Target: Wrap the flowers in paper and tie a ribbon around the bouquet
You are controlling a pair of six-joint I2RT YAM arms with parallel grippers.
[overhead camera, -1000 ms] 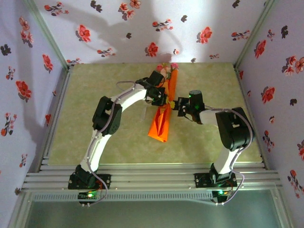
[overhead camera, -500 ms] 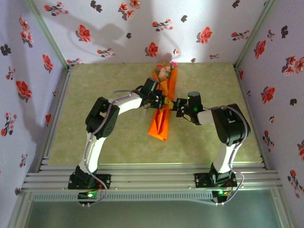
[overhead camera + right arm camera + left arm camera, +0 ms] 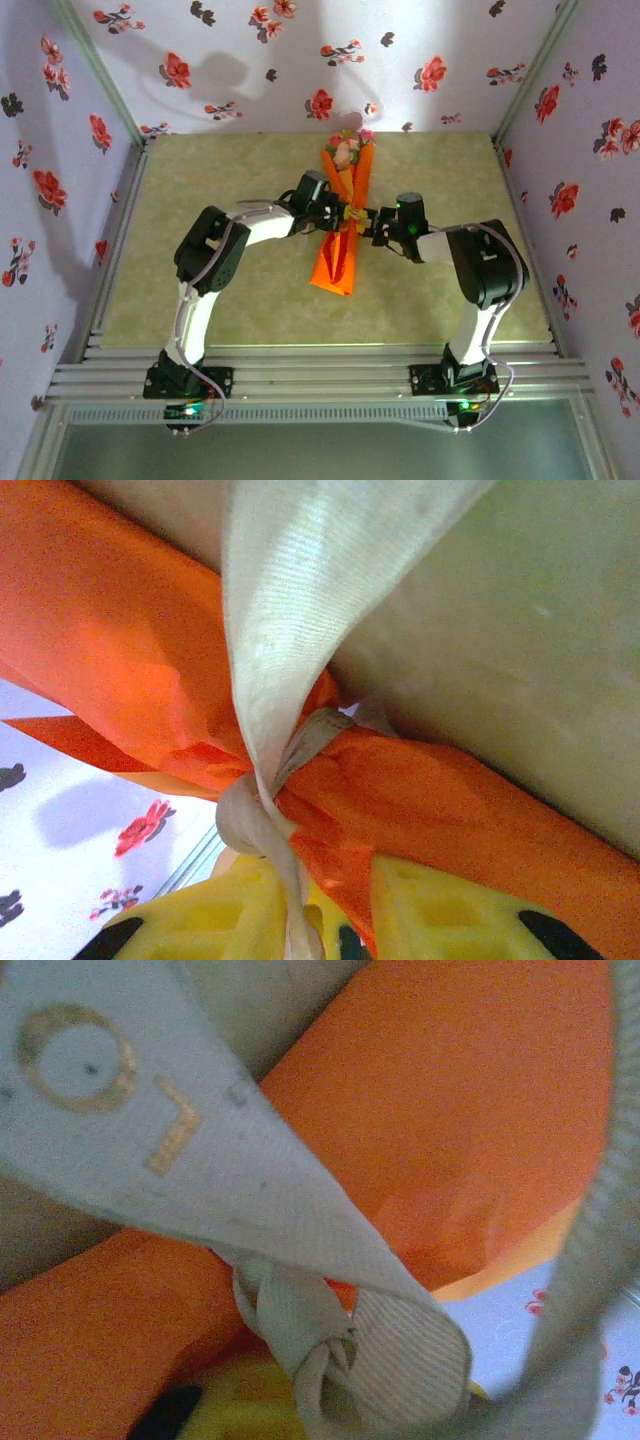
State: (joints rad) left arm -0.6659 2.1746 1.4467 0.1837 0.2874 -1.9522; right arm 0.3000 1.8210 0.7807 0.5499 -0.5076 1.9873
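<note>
Top external | left tool (image 3: pixel 338 212) closed | right tool (image 3: pixel 368 222) state unclear | bouquet's flower end at table's far edge

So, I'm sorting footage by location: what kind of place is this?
Probably a purpose-built robot test booth, not a real florist's: flower-print wallpaper walls box in a green tabletop, and two robot arms are bolted to an aluminium rail frame at its near edge.
</note>
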